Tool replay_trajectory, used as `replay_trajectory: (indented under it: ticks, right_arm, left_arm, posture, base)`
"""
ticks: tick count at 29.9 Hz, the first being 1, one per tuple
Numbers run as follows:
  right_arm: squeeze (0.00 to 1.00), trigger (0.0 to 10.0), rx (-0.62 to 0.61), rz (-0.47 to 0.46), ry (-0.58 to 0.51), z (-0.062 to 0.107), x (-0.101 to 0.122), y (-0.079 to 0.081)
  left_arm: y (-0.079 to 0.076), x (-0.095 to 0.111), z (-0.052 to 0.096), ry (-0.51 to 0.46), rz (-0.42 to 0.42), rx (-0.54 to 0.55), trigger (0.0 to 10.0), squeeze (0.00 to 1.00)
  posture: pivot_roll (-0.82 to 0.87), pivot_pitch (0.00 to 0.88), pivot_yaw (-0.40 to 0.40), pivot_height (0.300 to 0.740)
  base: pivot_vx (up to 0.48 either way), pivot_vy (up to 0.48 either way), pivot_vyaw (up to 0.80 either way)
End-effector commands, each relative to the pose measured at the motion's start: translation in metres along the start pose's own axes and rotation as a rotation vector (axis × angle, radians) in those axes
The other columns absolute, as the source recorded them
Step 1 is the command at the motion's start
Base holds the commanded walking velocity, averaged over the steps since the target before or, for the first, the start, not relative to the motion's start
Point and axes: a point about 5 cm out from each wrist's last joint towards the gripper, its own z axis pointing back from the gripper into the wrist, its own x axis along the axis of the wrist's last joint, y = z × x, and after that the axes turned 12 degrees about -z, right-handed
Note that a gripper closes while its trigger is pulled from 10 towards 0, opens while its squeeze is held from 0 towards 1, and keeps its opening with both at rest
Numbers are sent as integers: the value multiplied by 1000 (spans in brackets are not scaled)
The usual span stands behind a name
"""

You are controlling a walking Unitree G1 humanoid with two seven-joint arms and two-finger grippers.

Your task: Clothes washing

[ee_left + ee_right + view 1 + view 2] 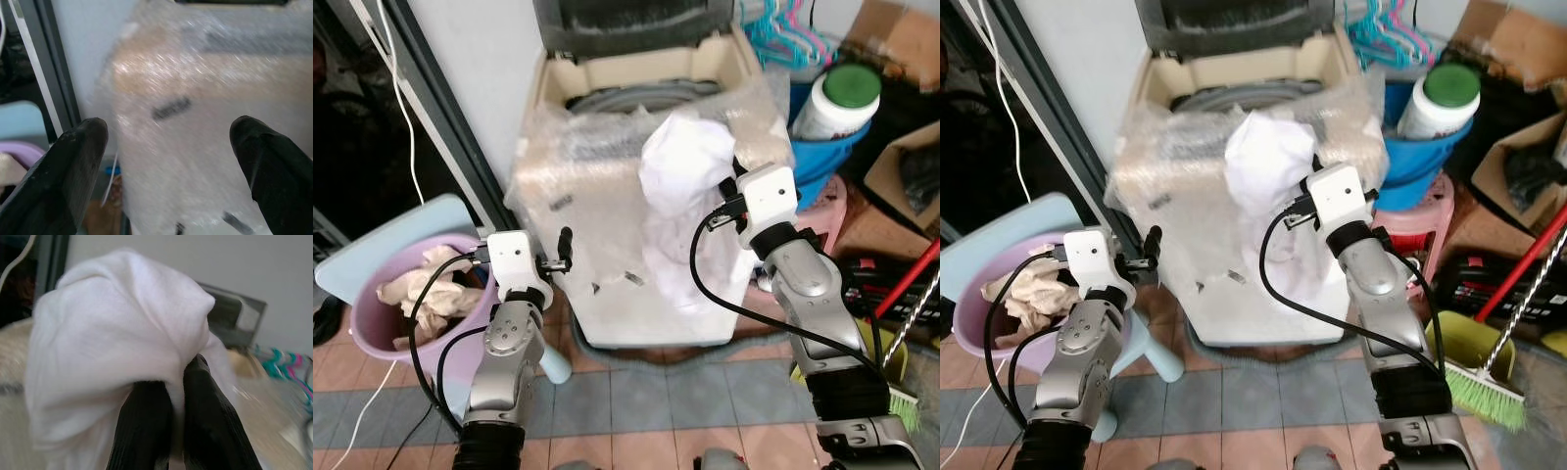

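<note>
The left gripper (166,161) hangs with fingers apart beside the purple plastic tub (372,338) of cream laundry. Farther on, the right gripper (178,382) is clamped on a bunched white cloth (683,166), held above the bubble-wrapped cream top-loading washing machine (607,284).

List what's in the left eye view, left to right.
Pink basin with rags → left gripper, fingers apart → white cloth pinched in the right gripper before the washer → green-capped bottle → broom.
</note>
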Motion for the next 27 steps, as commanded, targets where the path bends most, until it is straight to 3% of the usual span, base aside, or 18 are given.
replay_trajectory:
  ticks: [1,7,9,11,12,13,15,19,21,23,26,27]
  right_arm:
    - [0,10000,66,9,-72,-11,16,14]
    - [0,10000,110,18,-122,-32,33,9]
    - [0,10000,121,18,-164,-59,56,5]
    - [0,10000,122,7,-172,-72,68,1]
    - [0,10000,99,-12,-176,-88,83,-9]
    - [0,10000,99,-12,-176,-88,83,-9]
    - [0,10000,12,-48,-161,-104,101,-30]
    - [0,10000,-167,-41,-258,-112,146,-69]
    - [0,10000,-275,-41,-397,-108,187,-93]
    - [0,10000,-323,-23,-490,-102,213,-105]
    - [0,10000,-349,-6,-522,-101,220,-110]
    - [0,10000,-393,4,-474,-100,201,-112]
  left_arm:
    - [9,-2,1,6,-7,24,10000,0]
    - [7,0,1,-3,-5,8,10000,0]
    - [8,-3,1,4,-17,13,10000,0]
    - [8,-5,-1,11,-13,18,10000,0]
    - [5,-3,-2,3,4,15,10000,0]
    - [5,-3,-2,3,4,15,10000,0]
    - [0,-2,-3,13,14,15,10000,0]
    - [-4,-1,-2,1,0,-1,10000,0]
    - [-2,-2,-2,5,-1,8,10000,0]
    - [0,-3,-2,9,-1,20,10000,0]
    - [1,-3,-3,10,-2,32,10000,0]
    - [0,-3,-3,10,1,38,10000,0]
  posture:
    - [-104,0,113,740]
    - [-81,0,111,740]
    - [-93,0,106,740]
    - [-92,0,104,740]
    - [-92,0,101,740]
    - [-92,0,101,740]
    - [-86,0,100,740]
    - [-81,0,97,740]
    - [-76,0,91,740]
    - [-75,0,85,740]
    - [-72,0,79,740]
    - [-71,0,74,740]
  base:
    - [382,289,0]
    - [387,196,0]
    - [454,0,0]
    - [467,0,0]
    - [480,0,0]
    - [480,0,0]
    - [0,0,0]
    - [0,0,0]
    - [0,0,0]
    - [0,0,0]
    - [0,0,0]
    - [0,0,0]
